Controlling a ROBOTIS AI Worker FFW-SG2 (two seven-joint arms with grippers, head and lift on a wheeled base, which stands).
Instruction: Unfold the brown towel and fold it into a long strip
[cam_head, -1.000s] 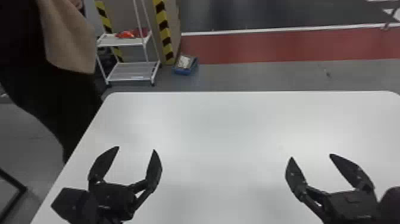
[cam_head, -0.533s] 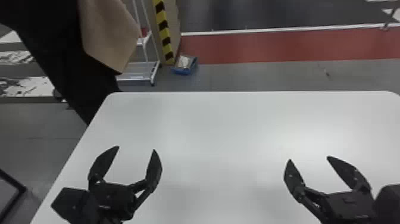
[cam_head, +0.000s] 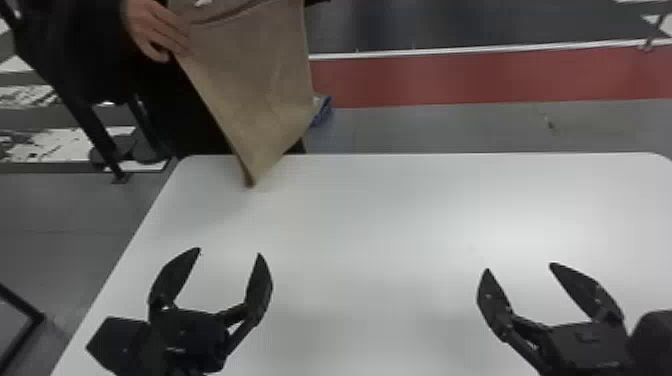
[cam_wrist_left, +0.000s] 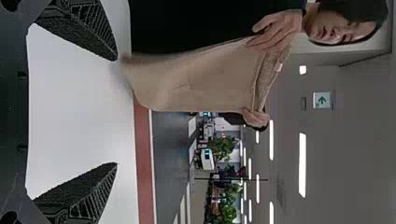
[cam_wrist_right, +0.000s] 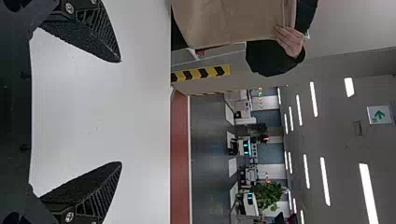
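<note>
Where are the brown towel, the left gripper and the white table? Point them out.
Brown towel (cam_head: 255, 80): head view, middle of the hanging cloth.
Left gripper (cam_head: 229, 251): head view, midway between its fingertips.
White table (cam_head: 375, 225): head view, bare top.

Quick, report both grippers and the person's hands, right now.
Left gripper: open, empty.
Right gripper: open, empty.
Person's one hand: holding the brown towel by its top.
Person's other hand: also holding the towel.

White tabletop (cam_head: 380, 225), rounded at its far corners.
Its straight far edge crosses at twelve o'clock, with a pale sheen toward two; between ten and eleven o'clock the lower corner of the brown towel (cam_head: 257, 85) hangs at the surface, contact unclear.
</note>
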